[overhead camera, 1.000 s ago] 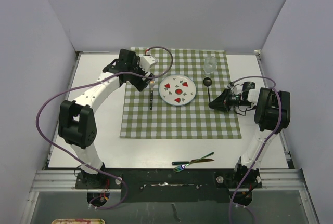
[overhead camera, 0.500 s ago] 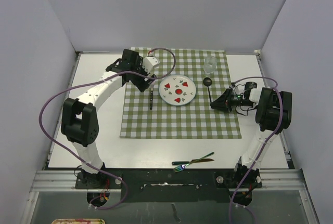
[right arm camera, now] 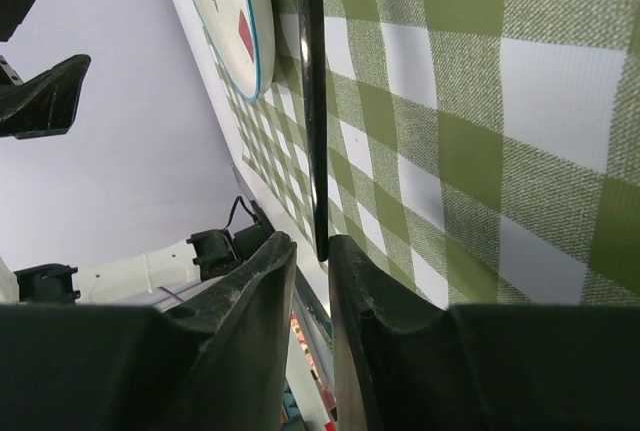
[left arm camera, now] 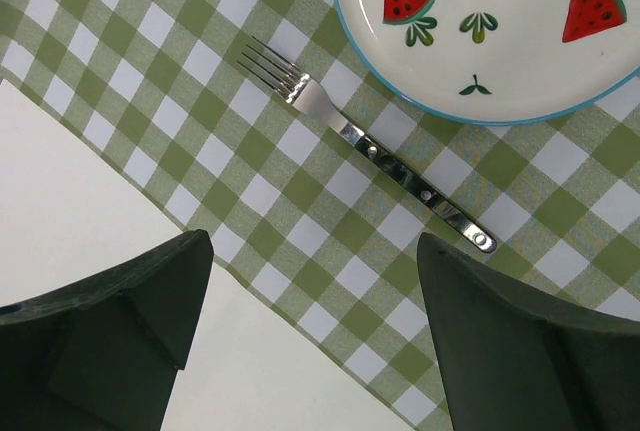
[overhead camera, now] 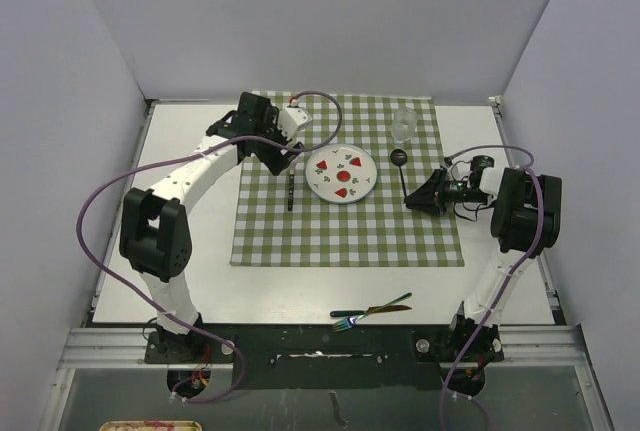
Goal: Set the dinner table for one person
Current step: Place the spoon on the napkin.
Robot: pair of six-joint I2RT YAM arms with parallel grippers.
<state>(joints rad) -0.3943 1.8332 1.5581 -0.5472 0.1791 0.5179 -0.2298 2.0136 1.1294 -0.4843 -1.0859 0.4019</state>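
The right end effector (right arm camera: 310,246) had just eased slightly apart, freeing the spoon (right arm camera: 312,101) at three o'clock of the plate (overhead camera: 341,173). The left end effector (left arm camera: 312,241) gaped empty above the fork (left arm camera: 370,151) at nine. The counter (overhead camera: 290,291) beneath looked nearly set.

The plate (left arm camera: 500,31) is cut off by the top and right edges of the left wrist view. In the right wrist view the spoon (right arm camera: 312,101) is cut at the top, and whether it is pinched by the right gripper (right arm camera: 312,246) cannot be told. The green-handled cutlery (overhead camera: 372,309) is shown too small to be identified.
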